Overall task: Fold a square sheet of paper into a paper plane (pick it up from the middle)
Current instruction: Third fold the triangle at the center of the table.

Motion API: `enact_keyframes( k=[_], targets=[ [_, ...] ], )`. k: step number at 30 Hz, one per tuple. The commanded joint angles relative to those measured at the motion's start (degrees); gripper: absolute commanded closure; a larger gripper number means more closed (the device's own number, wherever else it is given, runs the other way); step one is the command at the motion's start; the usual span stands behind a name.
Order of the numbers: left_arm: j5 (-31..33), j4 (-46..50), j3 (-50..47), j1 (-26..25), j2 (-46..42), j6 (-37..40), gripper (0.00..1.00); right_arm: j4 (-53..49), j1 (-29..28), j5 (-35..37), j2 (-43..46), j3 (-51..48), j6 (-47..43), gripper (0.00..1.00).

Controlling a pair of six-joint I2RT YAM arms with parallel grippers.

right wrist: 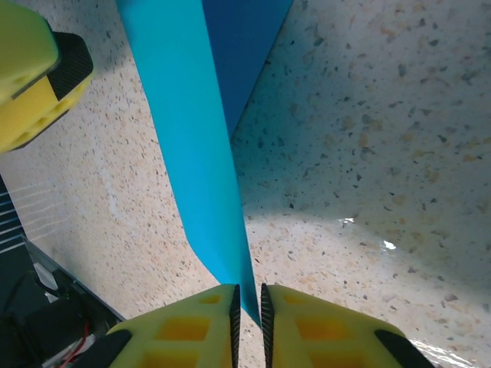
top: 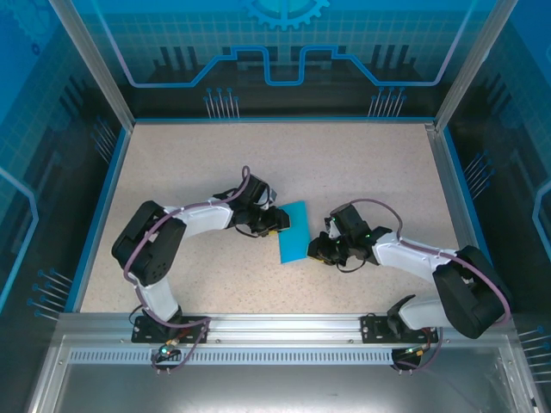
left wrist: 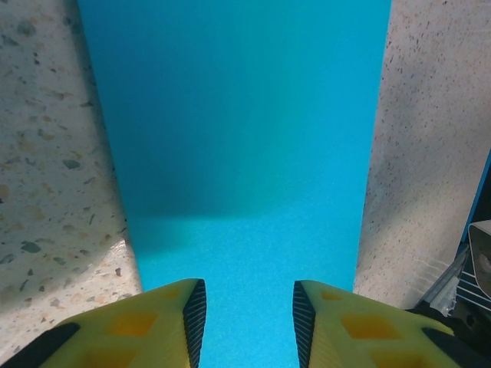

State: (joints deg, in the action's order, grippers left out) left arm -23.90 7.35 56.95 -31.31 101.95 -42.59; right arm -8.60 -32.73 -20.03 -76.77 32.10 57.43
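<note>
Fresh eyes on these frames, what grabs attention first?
The bright cyan square sheet of paper, mid-table between the two arms, stands out against the speckled beige table. The right gripper is pinched on its raised edge, while the left gripper sits over the sheet from the other side, fingers apart.

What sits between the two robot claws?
A blue sheet of paper, in the top view, between the left gripper and the right gripper; the right one pinches its edge.
</note>
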Motion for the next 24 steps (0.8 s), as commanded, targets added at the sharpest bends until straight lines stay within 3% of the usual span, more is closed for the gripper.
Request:
enact_keyframes(
  k=[1, 8, 24],
  targets=[
    [-1.85, -0.13, 2.05, -0.45, 1.56, -0.18, 0.62, 0.53, -0.64, 0.02, 1.02, -0.60, 0.79, 0.88],
    [-1.65, 1.14, 2.98, -1.20, 3.40, 0.80, 0.64, 1.14, -0.76, -0.47, -0.37, 1.80, 0.14, 0.94],
    [-0.28, 5.78, 4.92, -1.64, 6.20, 3.00, 0.66, 6.02, -1.87, -1.46, -10.36, 9.37, -0.81, 0.93]
  ],
)
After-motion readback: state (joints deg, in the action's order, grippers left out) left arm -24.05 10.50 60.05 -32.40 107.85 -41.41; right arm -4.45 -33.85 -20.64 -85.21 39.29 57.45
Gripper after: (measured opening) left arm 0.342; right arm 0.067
